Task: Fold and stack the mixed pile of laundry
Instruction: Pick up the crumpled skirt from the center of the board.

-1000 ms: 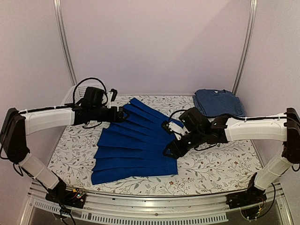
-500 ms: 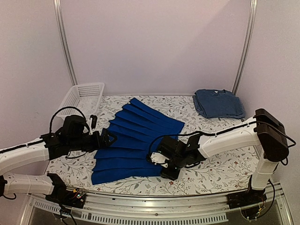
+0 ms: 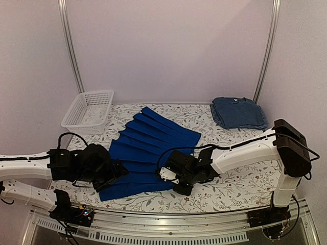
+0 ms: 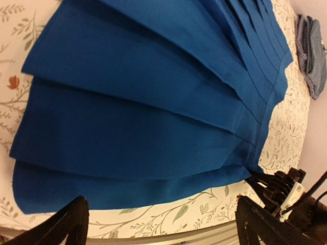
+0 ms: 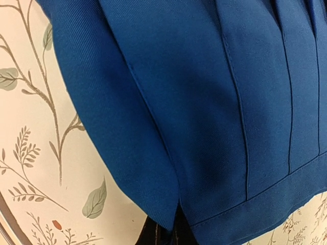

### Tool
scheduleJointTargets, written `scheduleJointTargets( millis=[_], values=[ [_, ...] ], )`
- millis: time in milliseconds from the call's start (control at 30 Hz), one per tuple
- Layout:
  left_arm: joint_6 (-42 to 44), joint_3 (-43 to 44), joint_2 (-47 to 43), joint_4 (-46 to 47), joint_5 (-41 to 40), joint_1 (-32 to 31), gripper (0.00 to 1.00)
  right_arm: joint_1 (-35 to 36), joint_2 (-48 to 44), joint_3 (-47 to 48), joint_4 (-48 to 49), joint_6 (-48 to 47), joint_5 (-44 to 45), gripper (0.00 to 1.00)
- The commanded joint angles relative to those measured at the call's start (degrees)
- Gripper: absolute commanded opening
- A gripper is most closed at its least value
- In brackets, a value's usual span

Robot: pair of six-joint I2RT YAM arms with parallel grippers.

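Observation:
A bright royal-blue pleated garment [image 3: 148,150] lies spread flat across the middle of the floral table. My left gripper [image 3: 116,172] hovers at its near-left corner, open. In the left wrist view the left gripper [image 4: 161,229] spans the hem [image 4: 127,189] with nothing between its fingers. My right gripper [image 3: 176,182] is low at the near-right corner, shut on the cloth. In the right wrist view the right gripper [image 5: 171,234] shows as dark fingertips half hidden under the garment's edge [image 5: 153,199]. A folded dark navy T-shirt [image 3: 238,111] lies on a checked shirt at the back right.
A white mesh basket [image 3: 89,108] stands at the back left corner. The table's metal front rail [image 3: 168,220] runs close to both grippers. Two upright frame poles [image 3: 70,46] rise behind the table. The folded stack [image 4: 312,51] shows at the left wrist view's top right.
My left arm swung from the garment's far-left edge down to its near-left corner. My right gripper moved in to the near-right corner and closed on the cloth.

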Motion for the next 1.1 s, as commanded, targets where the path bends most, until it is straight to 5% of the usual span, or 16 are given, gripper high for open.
scheduleJointTargets(
  millis=[0,100,233,367,600,1067],
  values=[
    [-15.6,2.6,4.1,-9.7,-2.3,-5.2,1.00,-0.7,1.4,4.2,-3.3,1.5,1.0,0.00],
    [-19.2,1.8,5.5,-8.3,-1.6,-6.6,1.00,-1.0,1.9,5.8,-3.9,1.5,0.9,0.00],
    [-12.9,2.7,6.3,-5.8,-8.0,-6.6,1.00,-1.6,1.9,5.7,-4.4,1.6,0.0,0.00],
    [10.4,2.5,8.1,2.7,-5.1,-4.8,1.00,-4.8,0.4,3.4,-4.0,2.5,-2.9,0.00],
    [33.9,-2.8,1.2,10.9,-2.2,-4.9,1.00,-12.8,-2.8,-3.2,-3.1,4.5,-7.6,0.00],
    [52.2,1.6,24.2,18.8,-1.9,-12.7,0.89,-14.9,-8.3,-8.6,-3.3,7.0,-11.1,0.00]
  ],
)
